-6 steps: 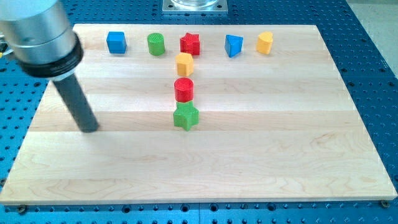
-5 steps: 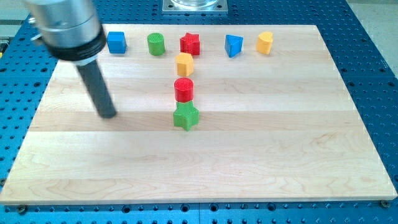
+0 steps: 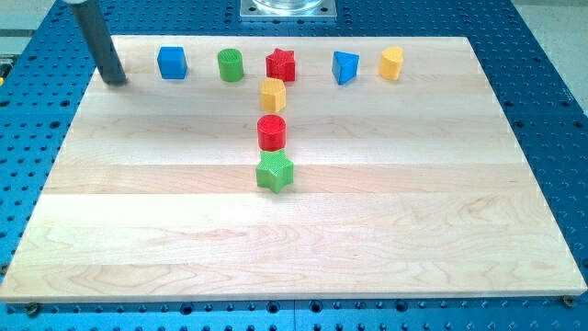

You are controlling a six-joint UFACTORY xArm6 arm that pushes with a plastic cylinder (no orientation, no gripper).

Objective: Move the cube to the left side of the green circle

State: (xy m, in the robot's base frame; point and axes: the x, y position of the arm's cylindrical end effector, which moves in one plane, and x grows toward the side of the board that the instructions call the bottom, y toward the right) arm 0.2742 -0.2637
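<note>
While the rod stands near the board's (image 3: 514,230) top-left corner, my tip (image 3: 116,81) rests on the wood to the view's left of the blue cube (image 3: 172,62), near it but apart, with a strip of bare board between them. No gripper or hand is fitted, only this straight rod, so nothing is being held. That cube sits in the top row, just left of the green cylinder (image 3: 231,65), the two close together but not touching. Further along the same row to the view's right come a red star (image 3: 281,64), a blue block (image 3: 344,67) of a wedge-like shape and a yellow block (image 3: 392,62) whose shape I cannot make out exactly. Below the red star a column runs toward the view's bottom: a yellow block (image 3: 273,95), then a red cylinder (image 3: 272,132), then a green star (image 3: 274,172), which is touching or almost touching the red cylinder above it. My tip is well apart from everything in that column.
</note>
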